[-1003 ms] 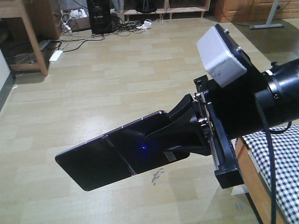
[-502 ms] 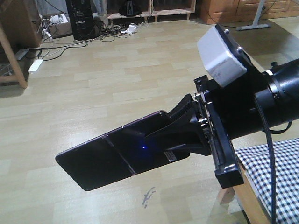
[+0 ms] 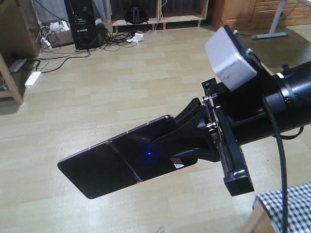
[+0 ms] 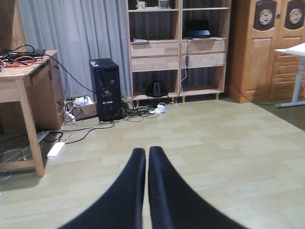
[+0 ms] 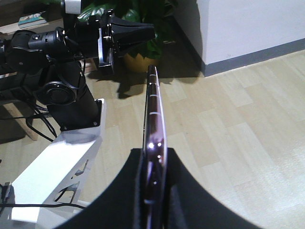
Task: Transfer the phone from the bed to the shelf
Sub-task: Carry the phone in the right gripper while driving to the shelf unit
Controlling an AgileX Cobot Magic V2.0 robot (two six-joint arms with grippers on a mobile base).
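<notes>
The glossy black phone (image 3: pixel 112 165) is held on edge over the floor with my right gripper (image 3: pixel 164 128) shut on its sticker end. In the right wrist view the phone (image 5: pixel 153 105) stands edge-on, its pinkish edge clamped between the two black fingers of the right gripper (image 5: pixel 155 160). A corner of the checked bed (image 3: pixel 296 208) shows at the bottom right of the front view. The pale wooden shelf (image 4: pixel 177 52) unit stands against the far wall, across the floor. My left gripper (image 4: pixel 147 153) points toward it, shut with nothing between its fingers.
A black computer tower (image 4: pixel 106 88) stands left of the shelf unit, with cables and a white power strip (image 4: pixel 55 150) on the floor. A wooden desk (image 4: pixel 24 81) is at the left, a brown cabinet (image 4: pixel 267 47) at the right. A potted plant (image 5: pixel 138 52) stands by a white wall corner.
The view has swung: the bed has slid down and right until only a corner shows, and the tower and shelf base have come further into the picture. The phone stays held the same way.
</notes>
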